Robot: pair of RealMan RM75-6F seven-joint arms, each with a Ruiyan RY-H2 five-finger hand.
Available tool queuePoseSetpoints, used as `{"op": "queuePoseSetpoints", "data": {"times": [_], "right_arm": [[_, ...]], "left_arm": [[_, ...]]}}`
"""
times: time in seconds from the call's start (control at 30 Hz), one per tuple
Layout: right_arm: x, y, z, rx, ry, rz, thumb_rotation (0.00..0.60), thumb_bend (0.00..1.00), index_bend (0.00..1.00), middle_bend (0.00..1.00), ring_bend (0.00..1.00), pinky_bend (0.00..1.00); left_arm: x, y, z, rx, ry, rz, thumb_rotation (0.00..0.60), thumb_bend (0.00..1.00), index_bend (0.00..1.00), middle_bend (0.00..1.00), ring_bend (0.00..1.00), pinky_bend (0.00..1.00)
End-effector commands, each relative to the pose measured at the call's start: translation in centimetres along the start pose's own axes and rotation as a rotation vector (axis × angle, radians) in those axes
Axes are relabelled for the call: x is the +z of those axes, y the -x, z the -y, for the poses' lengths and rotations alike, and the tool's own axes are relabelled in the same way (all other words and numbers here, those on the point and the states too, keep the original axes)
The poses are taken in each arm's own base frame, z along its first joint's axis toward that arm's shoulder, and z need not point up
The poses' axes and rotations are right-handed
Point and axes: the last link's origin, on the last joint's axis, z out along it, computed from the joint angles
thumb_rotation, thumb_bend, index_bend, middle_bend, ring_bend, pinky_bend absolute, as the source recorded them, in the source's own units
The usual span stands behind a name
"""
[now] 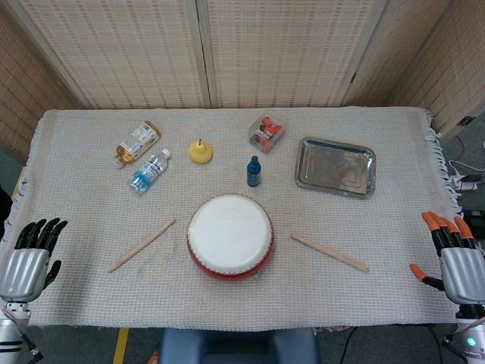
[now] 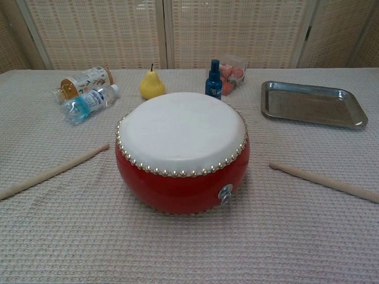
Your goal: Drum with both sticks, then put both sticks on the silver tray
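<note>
A red drum (image 1: 229,236) (image 2: 182,151) with a white skin stands at the table's front middle. One wooden stick (image 1: 142,245) (image 2: 52,171) lies on the cloth left of the drum, another stick (image 1: 330,252) (image 2: 324,181) to its right. The silver tray (image 1: 336,166) (image 2: 312,104) sits empty at the back right. My left hand (image 1: 30,258), with black fingers, is held open above the table's left front corner, far from the left stick. My right hand (image 1: 455,258), with orange fingertips, is open at the right front edge. Neither hand shows in the chest view.
Behind the drum stand a blue bottle (image 1: 254,171), a yellow pear (image 1: 200,152) and a clear box of red fruit (image 1: 267,132). A water bottle (image 1: 149,170) and an amber bottle (image 1: 137,144) lie at the back left. A woven cloth (image 1: 91,227) covers the table.
</note>
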Motion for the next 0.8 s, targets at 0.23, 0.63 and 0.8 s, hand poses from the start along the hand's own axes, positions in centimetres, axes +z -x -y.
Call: {"op": "queuePoseSetpoints", "data": {"times": [0.23,0.63,0.8], "right_arm": [[0.1,-0.2,0.0,0.002,-0.006,-0.014,0.600,0.17,0.08,0.07,0.00,0.02],[-0.1,-1.6,-0.2,0.002,-0.012,-0.081,0.600,0.17,0.08,0.07,0.00,0.05],[0.2,-1.8,0.0,0.005,-0.029,-0.087,0.600,0.17,0.08,0.07,0.00,0.05]], "left_arm": [[-0.3,0.2,-0.1,-0.005,-0.001,0.018,0.600,0.31,0.14,0.11,0.10,0.11],[0.8,0.0,-1.0,-0.142,0.022,0.006,0.600,0.37,0.23,0.17,0.20,0.17],[2.2,0.5,-1.7,-0.220,0.040,0.046,0.600,0.42,0.31,0.21,0.22,0.18]]}}
